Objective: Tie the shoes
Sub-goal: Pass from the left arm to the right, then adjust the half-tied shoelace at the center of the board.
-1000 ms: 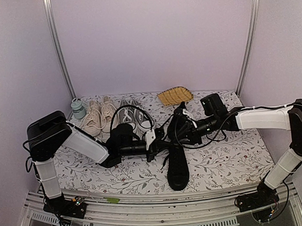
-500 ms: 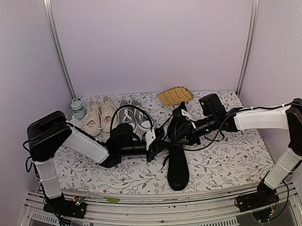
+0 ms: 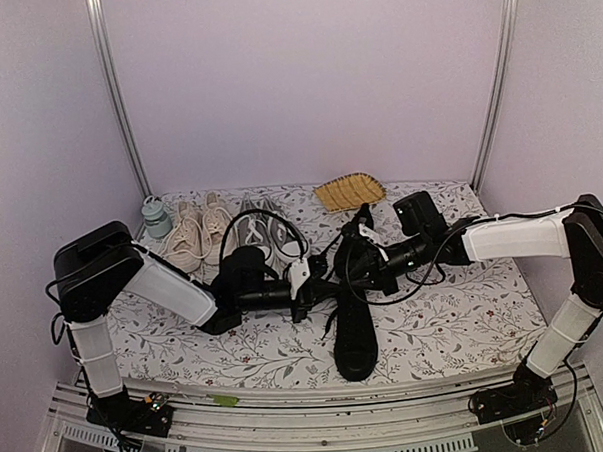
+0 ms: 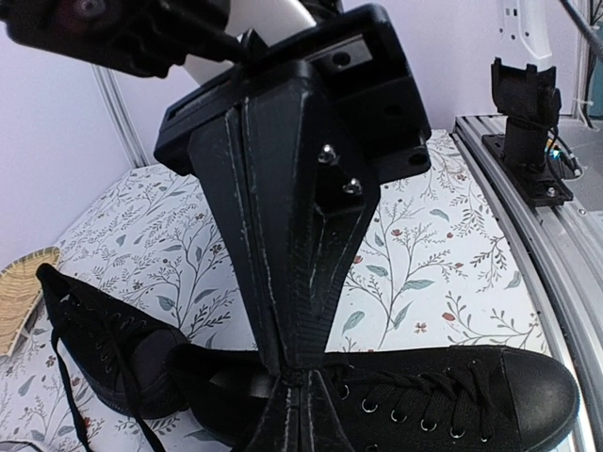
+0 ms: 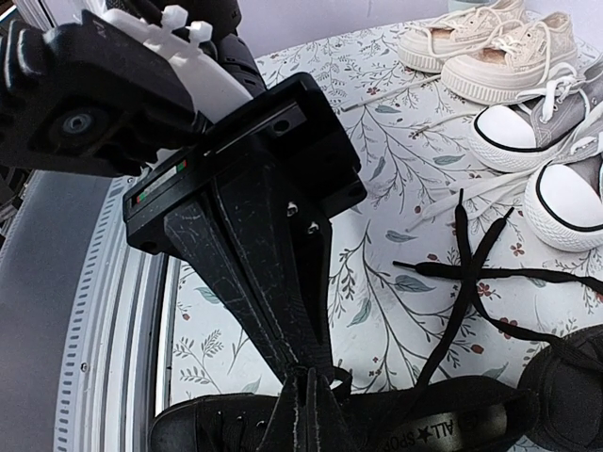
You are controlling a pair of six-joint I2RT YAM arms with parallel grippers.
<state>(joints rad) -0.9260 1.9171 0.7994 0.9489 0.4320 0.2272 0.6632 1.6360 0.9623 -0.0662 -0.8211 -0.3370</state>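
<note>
top external: two black shoes (image 3: 354,336) lie mid-tabletop (image 3: 466,319), with no bow visible. also two beige shoes (image 3: 195,236), two grey shoes (image 3: 271,225) and one woven tray (image 3: 350,192). the left hand (image 3: 319,288) and right hand (image 3: 352,272) meet over the black pair.
left wrist: left hand clenched at a shoe's eyelets. whether it pinches lace cannot be told.
right wrist: right hand clenched likewise. laces (image 5: 466,273) trail loose across the tabletop. tying is judged barely begun.
</note>
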